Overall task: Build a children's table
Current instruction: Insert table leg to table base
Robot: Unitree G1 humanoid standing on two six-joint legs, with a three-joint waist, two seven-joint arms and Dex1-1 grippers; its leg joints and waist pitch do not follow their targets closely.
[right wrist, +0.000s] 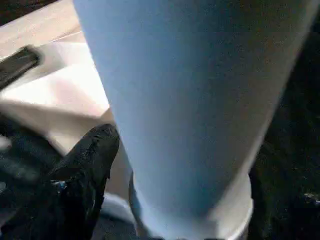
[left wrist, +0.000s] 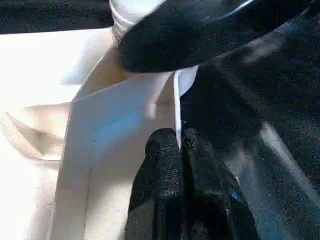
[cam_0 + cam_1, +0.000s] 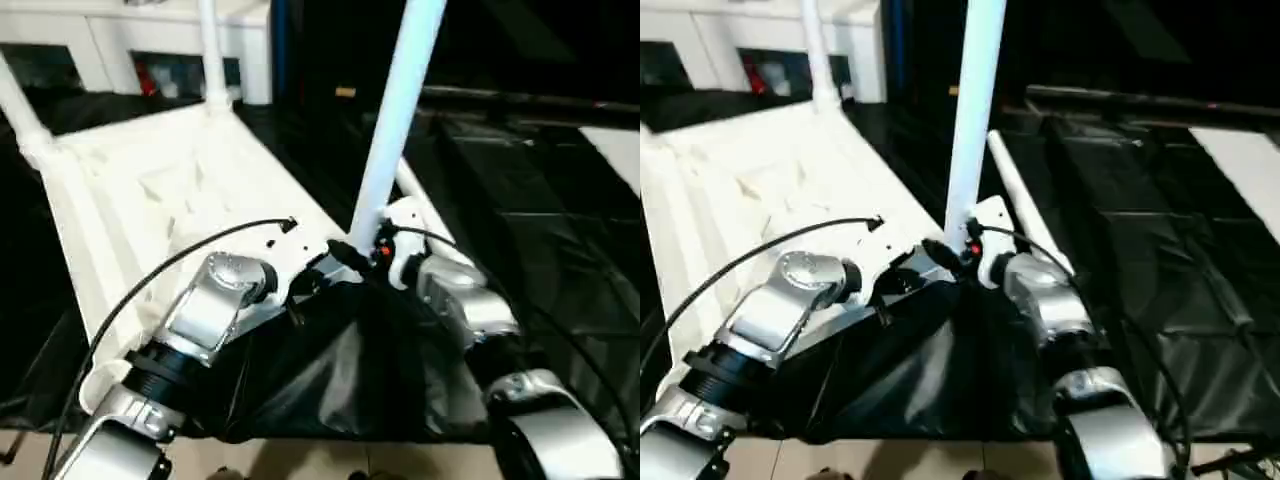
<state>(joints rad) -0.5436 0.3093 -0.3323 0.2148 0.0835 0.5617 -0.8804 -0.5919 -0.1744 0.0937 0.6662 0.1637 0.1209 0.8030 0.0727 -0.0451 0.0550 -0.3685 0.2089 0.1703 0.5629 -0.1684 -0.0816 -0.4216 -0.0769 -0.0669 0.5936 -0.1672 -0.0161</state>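
Observation:
The children's table top [image 3: 150, 190] lies upside down on black sheeting, ribbed side up. Two white legs [image 3: 212, 50] stand in its far corner sockets. A third leg [image 3: 395, 120] stands upright in the near right socket. My right gripper [image 1: 200, 190] is open around its base, one black finger [image 1: 92, 165] just beside the tube. My left gripper [image 2: 178, 142] is shut on the thin rim [image 2: 176, 100] of the top, close to that socket. Another white leg [image 3: 1018, 205] lies on the sheeting behind the upright one.
Black plastic sheeting [image 3: 520, 200] [image 3: 340, 370] covers the work area and bunches up between my forearms. A white glass-door cabinet [image 3: 90, 50] stands at the back left. A flat white board [image 3: 615, 150] lies at the far right. Black cables loop over both wrists.

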